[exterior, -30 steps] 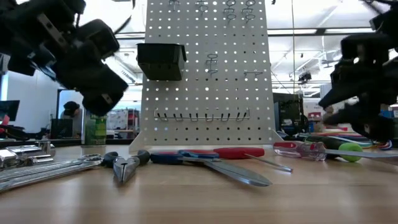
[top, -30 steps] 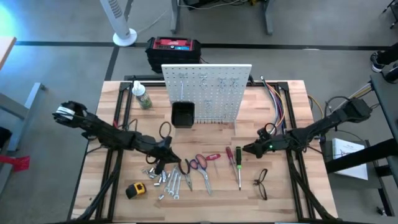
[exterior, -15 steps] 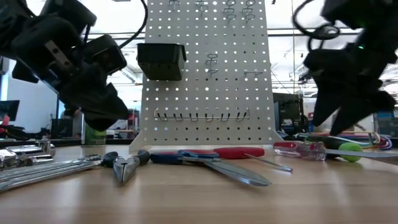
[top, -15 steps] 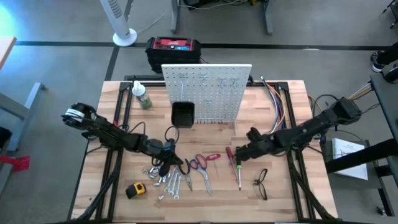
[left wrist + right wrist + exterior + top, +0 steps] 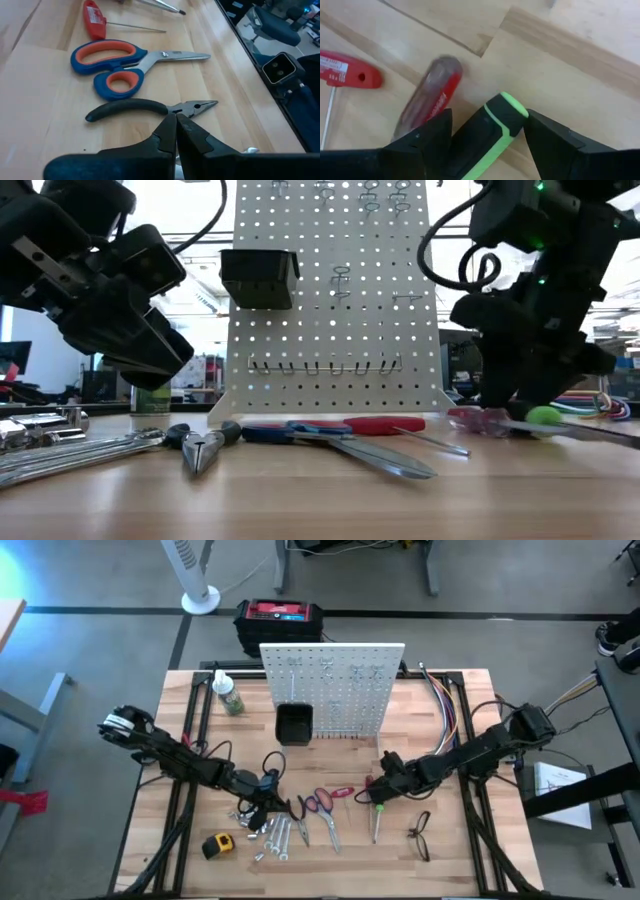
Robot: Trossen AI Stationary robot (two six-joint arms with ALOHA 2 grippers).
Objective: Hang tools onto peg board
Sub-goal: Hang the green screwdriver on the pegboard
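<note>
One peg board stands upright at the far side of the desk, carrying one black bin. In front of the peg board lie two screwdrivers: one green-handled screwdriver and one red-handled screwdriver, side by side. Also in front of it lie one scissors, one pliers, one tape measure, one glasses and several wrenches. One green-labelled bottle stands left of the peg board; one red-and-black box sits behind it. The right gripper is spread around the green handle. The left gripper, pressed together, hovers near the pliers. No writing is readable.
</note>
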